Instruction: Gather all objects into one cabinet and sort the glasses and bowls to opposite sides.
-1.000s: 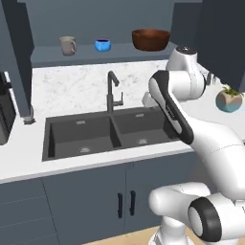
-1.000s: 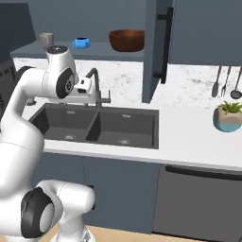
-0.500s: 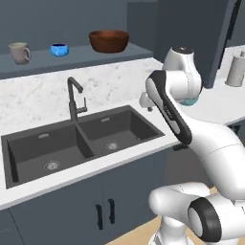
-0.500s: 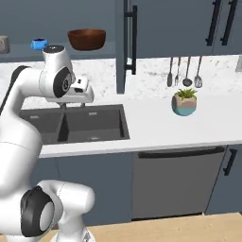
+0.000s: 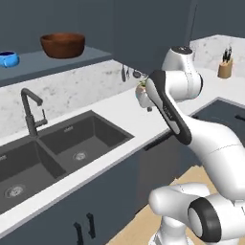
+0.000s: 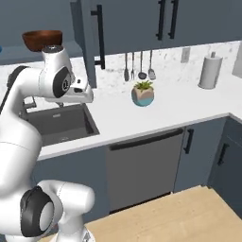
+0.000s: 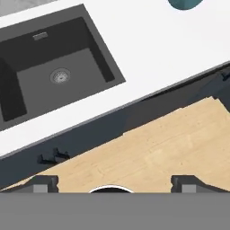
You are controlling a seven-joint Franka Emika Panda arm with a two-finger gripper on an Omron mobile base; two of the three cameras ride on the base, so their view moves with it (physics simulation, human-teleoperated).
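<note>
Now your base has swung right since before; the brown bowl and blue cup sit on the shelf far left. Your gripper hangs spread and empty. No readable writing.

A rendered home kitchen: a white bench runs over dark slate-blue lower cabinets, with a black double sink and tall black tap set in it. At 12 o'clock in the right base view hang ladles and spoons on the speckled backsplash, a potted plant below them, a paper-towel roll at 2 o'clock. Wood floor at 5 o'clock
</note>
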